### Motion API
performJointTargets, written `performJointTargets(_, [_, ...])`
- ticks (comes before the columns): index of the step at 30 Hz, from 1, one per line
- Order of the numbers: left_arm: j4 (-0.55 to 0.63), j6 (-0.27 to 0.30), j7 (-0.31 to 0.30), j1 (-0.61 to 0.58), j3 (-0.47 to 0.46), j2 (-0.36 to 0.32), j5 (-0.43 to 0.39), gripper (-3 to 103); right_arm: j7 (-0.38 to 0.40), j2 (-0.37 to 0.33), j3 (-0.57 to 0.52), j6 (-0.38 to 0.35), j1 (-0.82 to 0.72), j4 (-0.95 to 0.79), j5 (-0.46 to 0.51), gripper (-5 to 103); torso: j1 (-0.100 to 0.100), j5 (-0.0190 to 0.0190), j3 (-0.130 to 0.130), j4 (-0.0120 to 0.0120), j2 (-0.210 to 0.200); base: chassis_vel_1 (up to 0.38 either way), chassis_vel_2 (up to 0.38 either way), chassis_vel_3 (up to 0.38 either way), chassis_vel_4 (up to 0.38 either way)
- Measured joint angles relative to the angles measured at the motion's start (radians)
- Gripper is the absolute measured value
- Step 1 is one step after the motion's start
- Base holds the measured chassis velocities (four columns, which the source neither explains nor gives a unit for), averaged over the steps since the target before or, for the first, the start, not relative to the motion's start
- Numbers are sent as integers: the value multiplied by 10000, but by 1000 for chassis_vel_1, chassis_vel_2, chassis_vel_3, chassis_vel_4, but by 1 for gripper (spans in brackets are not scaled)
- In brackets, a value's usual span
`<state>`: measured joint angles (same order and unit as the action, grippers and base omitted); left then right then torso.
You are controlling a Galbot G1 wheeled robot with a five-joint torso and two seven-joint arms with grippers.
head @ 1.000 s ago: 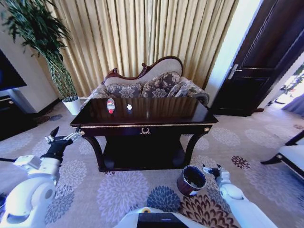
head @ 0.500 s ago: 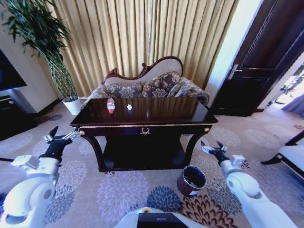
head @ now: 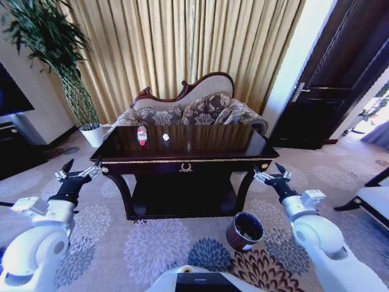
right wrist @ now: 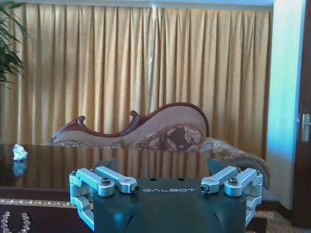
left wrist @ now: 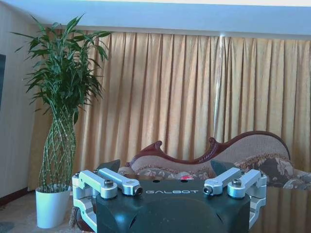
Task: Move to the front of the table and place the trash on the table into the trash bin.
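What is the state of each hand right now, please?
Left hand: open, holding nothing, beside the left end of the large dark glossy wooden table.
Right hand: open, holding nothing, by the table's right front corner.

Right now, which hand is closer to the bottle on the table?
Left. The left hand hovers open off the table's left front corner, on the bottle's side. The right hand hovers open off the opposite front corner, farther away.
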<state>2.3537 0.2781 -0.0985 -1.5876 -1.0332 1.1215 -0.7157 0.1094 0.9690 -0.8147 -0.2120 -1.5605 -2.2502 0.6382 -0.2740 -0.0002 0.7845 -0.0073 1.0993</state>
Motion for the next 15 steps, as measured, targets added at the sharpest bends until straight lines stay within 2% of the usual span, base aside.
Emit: performJointTargets(15, [-18, -22, -8, -61, -92, 23, 10, 100, -58, -105, 102, -159, -83, -256, 185, 100, 1, 0, 0, -1, 1, -7, 6, 9, -5])
